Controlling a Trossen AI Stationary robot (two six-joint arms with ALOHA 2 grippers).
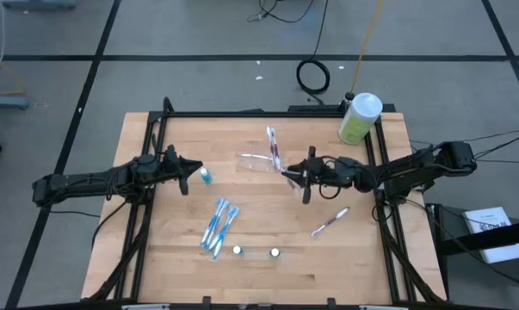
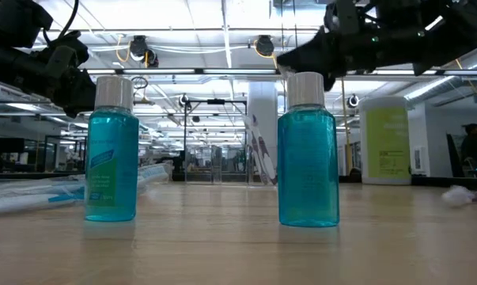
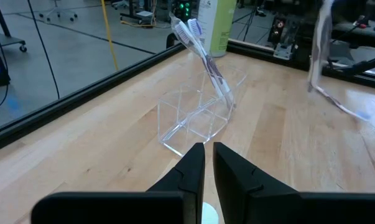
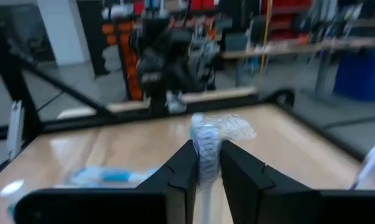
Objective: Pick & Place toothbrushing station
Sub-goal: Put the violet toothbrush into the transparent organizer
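Observation:
The toothbrushing station, a small clear tray, rests on the wooden table's far middle. Two toothbrushes stick into it and lean toward the far edge. My right gripper is level just right of the tray, shut on a wrapped toothbrush. My left gripper hovers left of the tray, fingers almost together with nothing between their tips. A small teal bottle stands right at them, and its white cap shows below the fingers. I cannot tell whether they touch. My right gripper pinches the wrapped toothbrush between its two fingers, close to the bristle end. That end and its crinkled clear wrapper stick out past the fingertips. The fingers reach in level from the table's right side. The rest of the brush hangs below, off the table.
A large green bottle with a white cap stands at the far right corner. Blue-packed toothbrushes lie left of centre, and one more toothbrush lies right of centre. Two small teal bottles stand near the front edge.

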